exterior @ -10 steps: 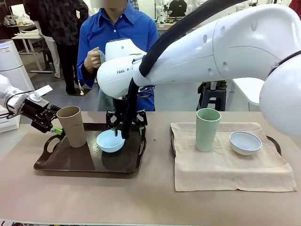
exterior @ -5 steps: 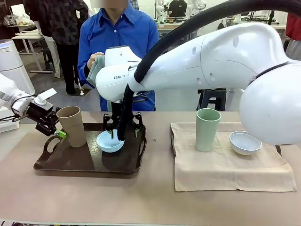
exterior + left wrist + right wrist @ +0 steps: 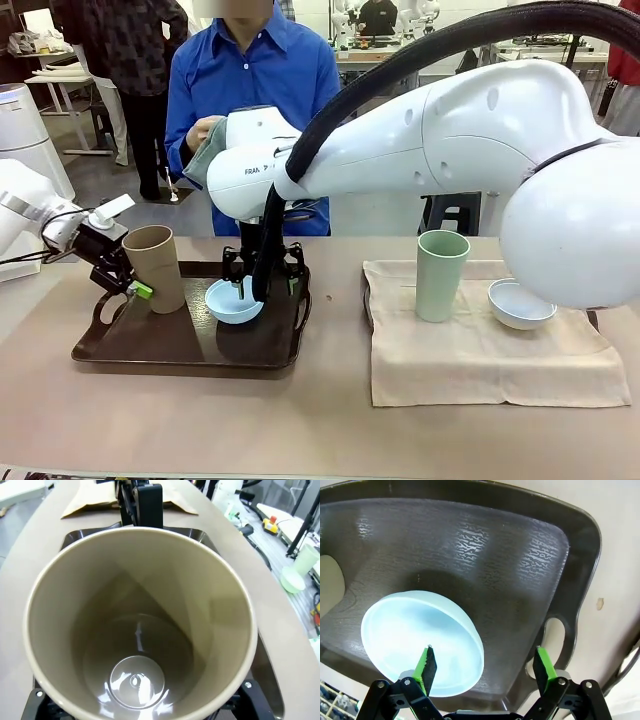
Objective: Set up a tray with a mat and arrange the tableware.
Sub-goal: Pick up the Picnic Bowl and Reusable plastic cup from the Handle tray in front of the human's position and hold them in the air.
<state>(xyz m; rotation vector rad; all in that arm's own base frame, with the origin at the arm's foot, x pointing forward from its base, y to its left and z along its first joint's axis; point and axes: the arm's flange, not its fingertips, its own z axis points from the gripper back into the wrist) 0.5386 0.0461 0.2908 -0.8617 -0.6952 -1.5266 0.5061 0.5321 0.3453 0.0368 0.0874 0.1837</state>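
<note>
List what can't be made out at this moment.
- Left wrist view: the tan-brown cup hides the fingers of the left claw, so contact with the cup can't be told.
- Front view: a black hose covers part of the right claw; whether it touches the light blue bowl is unclear.
- Front view: the right arm covers part of the whitish bowl.

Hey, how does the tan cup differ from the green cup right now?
The tan cup is brownish; the green cup is pale mint. The tan cup stands on the dark tray, the green cup on the beige mat. The left pincer is at the tan cup; the green cup stands free. Both are tall and handleless.
</note>
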